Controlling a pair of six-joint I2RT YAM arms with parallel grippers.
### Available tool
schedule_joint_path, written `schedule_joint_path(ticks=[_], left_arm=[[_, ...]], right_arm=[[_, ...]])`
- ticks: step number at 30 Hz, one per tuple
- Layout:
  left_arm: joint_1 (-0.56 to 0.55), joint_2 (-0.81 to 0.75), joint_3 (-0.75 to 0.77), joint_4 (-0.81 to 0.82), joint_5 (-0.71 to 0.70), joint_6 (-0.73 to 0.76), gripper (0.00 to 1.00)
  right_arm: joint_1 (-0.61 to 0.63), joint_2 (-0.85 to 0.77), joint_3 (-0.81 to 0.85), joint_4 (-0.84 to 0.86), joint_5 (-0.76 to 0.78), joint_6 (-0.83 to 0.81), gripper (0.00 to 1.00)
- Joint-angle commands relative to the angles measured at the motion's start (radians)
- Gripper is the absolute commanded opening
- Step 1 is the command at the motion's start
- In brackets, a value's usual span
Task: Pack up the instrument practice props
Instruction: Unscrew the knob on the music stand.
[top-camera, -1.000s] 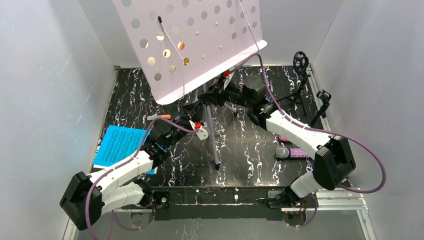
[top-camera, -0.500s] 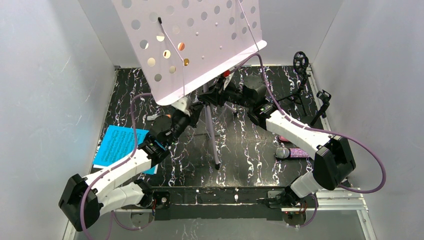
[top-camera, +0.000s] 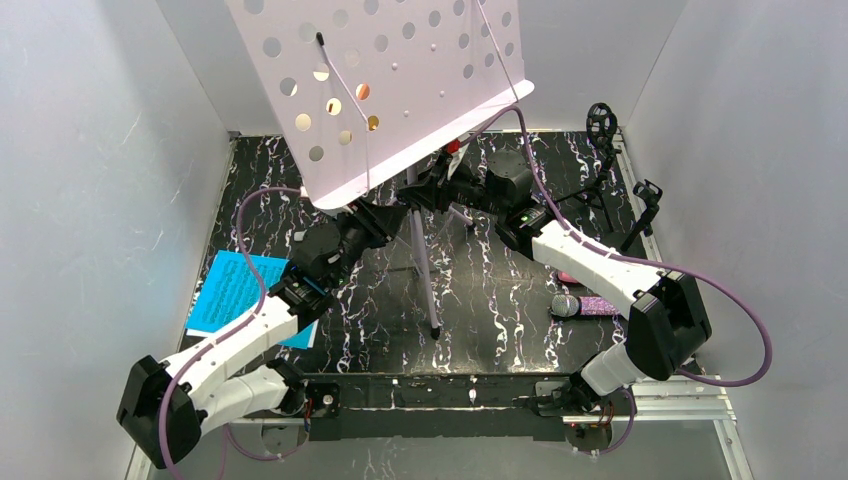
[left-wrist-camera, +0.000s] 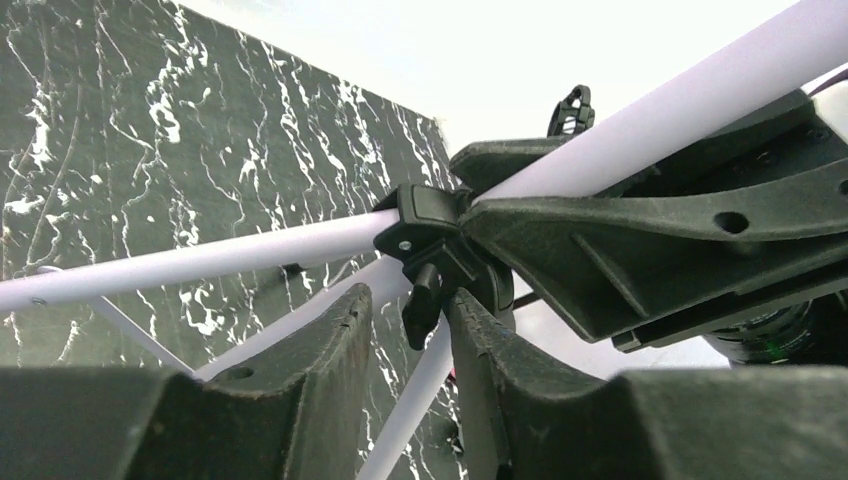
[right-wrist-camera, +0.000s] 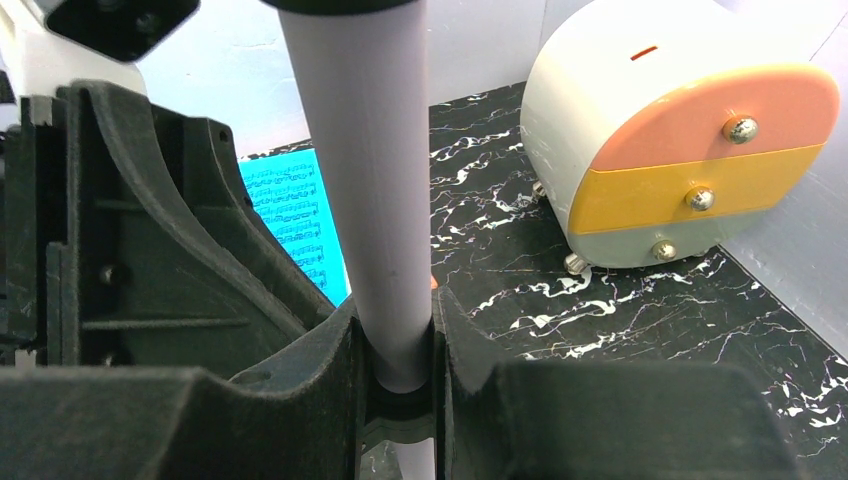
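Observation:
The lilac perforated music rack (top-camera: 400, 70) stands at the back on its tripod legs (top-camera: 425, 270). My right gripper (top-camera: 432, 190) is shut on its lilac pole (right-wrist-camera: 365, 150), which sits between the fingers (right-wrist-camera: 395, 310). My left gripper (top-camera: 385, 215) is at the black leg hub (left-wrist-camera: 430, 225), its jaws (left-wrist-camera: 410, 300) a little apart around the hub's small black knob (left-wrist-camera: 425, 300). Blue sheet music (top-camera: 235, 295) lies at the left. The glittery purple microphone (top-camera: 585, 305) lies at the right, and the pink microphone (top-camera: 570, 277) is mostly hidden under my right arm. Two black mic tripods (top-camera: 600, 125) (top-camera: 645, 205) stand at the far right.
The cream box with an orange, yellow and grey-green front stands at the back, behind the rack in the top view. White walls close in the black marbled table (top-camera: 480, 300) on three sides. My left arm lies over the sheet's right corner.
My left gripper has turned in place at the leg hub under the rack's edge. The right gripper has stayed on the pole.

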Motion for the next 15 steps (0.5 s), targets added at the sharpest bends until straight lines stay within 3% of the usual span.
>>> schedule_joint_path(ticks=[1,7,15], left_arm=[[0.03,-0.057,0.05,0.016,0.03,0.174,0.37],[0.13,-0.052,0.144,-0.034,0.193,0.362,0.49],[0.265,0.09,0.279,0.007,0.558,0.41,0.63]], right_arm=[[-0.019,0.015,0.008,-0.066,0.029,0.109,0.01],[-0.019,0.014,0.01,-0.064,0.045,0.127,0.01],[-0.019,0.011,0.0,-0.038,0.09,0.14,0.01]])
